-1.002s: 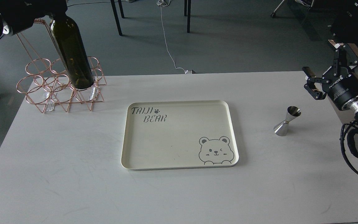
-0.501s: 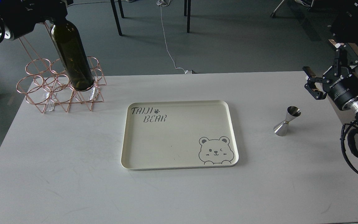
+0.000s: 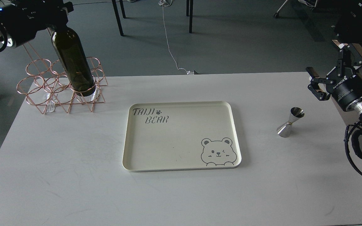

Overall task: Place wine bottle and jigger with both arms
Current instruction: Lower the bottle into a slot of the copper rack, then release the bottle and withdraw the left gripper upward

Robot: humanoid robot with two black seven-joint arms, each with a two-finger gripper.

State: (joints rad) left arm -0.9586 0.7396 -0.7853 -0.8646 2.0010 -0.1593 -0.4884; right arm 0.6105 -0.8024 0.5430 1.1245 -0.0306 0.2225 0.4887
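Note:
The dark green wine bottle [image 3: 72, 61] stands tilted, its base inside a front ring of the rose-gold wire rack [image 3: 39, 91] at the table's far left. My left gripper [image 3: 55, 18] is at the top left, shut on the bottle's neck, which it hides. The steel jigger [image 3: 289, 123] stands upright on the table at the right, beside the tray. My right gripper [image 3: 322, 58] is open and empty, hovering above and to the right of the jigger, apart from it.
A cream tray [image 3: 236, 135] with a bear drawing and "TAIJI BEAR" lettering lies at the middle of the white table [image 3: 74, 175]. Chair legs and a cable are on the floor beyond the far edge.
My left arm has moved down and slightly right with the bottle, so its base sits lower in the rack ring. The right arm and jigger have not moved.

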